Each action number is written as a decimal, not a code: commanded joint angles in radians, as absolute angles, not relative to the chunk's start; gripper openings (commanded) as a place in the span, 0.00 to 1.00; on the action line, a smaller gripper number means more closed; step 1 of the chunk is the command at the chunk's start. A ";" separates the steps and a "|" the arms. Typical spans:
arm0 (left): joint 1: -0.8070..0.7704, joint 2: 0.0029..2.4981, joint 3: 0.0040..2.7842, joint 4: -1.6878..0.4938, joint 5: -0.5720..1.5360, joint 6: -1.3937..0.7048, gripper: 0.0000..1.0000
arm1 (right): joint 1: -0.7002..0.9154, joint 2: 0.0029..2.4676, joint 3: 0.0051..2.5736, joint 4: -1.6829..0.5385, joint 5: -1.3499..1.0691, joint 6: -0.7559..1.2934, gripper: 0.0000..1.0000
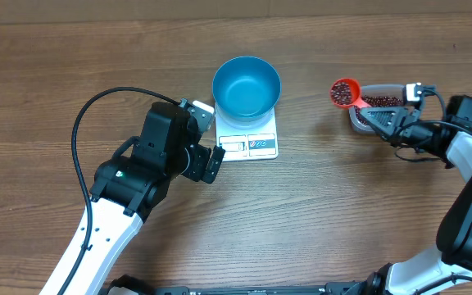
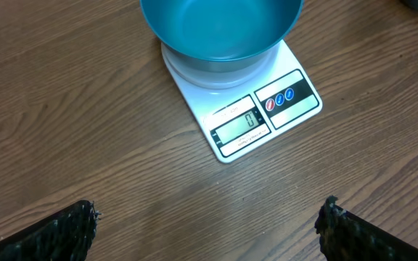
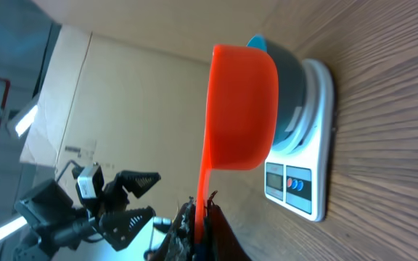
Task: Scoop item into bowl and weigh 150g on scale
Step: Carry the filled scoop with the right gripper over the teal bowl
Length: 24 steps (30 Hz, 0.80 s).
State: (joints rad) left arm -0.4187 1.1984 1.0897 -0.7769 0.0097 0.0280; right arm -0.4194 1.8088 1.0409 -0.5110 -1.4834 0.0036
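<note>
Two claws: left claw [image 2: 207, 214] spread by scale [image 2: 256, 119] edge, right claw [image 3: 198, 217] pinching red scoop [image 1: 344, 92], clear of bowl [image 1: 247, 86].

Bowl [image 1: 247, 86] on scale [image 1: 248, 146]; tub [image 1: 357, 121] of beans [image 1: 381, 101] well apart to its right.

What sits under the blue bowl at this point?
The white scale; its display and buttons show clear of the bowl, but the weighing platform is mostly covered.

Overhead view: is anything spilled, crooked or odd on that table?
Nothing stands out. The blue bowl sits level on the scale, empty; the beans are in the red scoop and the clear tub, with none visibly spilled.
</note>
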 commanded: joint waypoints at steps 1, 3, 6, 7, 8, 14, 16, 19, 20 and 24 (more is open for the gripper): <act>-0.421 1.204 1.083 -0.774 -0.005 0.019 1.00 | -0.379 1.811 1.035 -0.480 -1.513 0.033 0.04; -0.421 1.204 1.083 -0.774 -0.005 0.019 1.00 | -0.360 1.811 1.035 -0.451 -1.513 0.062 0.04; -0.421 1.204 1.083 -0.774 -0.005 0.019 1.00 | -0.334 1.811 1.035 -0.388 -1.512 0.133 0.04; -0.421 1.204 1.083 -0.774 -0.005 0.019 1.00 | -0.326 1.811 1.035 -0.357 -1.512 0.165 0.04; -0.421 1.204 1.083 -0.774 -0.005 0.019 1.00 | -0.319 1.811 1.035 -0.323 -1.512 0.198 0.04; -0.421 1.204 1.083 -0.774 -0.005 0.019 0.99 | -0.265 1.811 1.035 -0.139 -1.439 0.385 0.04; -0.421 1.204 1.083 -0.774 -0.005 0.019 1.00 | -0.237 1.811 1.035 -0.067 -1.416 0.448 0.04; -0.421 1.204 1.083 -0.774 -0.005 0.019 1.00 | -0.192 1.811 1.035 0.039 -1.378 0.544 0.04; -0.421 1.204 1.083 -0.774 -0.005 0.019 1.00 | -0.159 1.811 1.035 0.104 -1.344 0.603 0.04; -0.421 1.204 1.083 -0.774 -0.005 0.019 1.00 | -0.090 1.811 1.035 0.215 -1.282 0.691 0.04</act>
State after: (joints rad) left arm -0.4187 1.1984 1.0885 -0.7769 0.0093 0.0280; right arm -0.1410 1.8091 1.0325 0.1658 -1.3506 0.5629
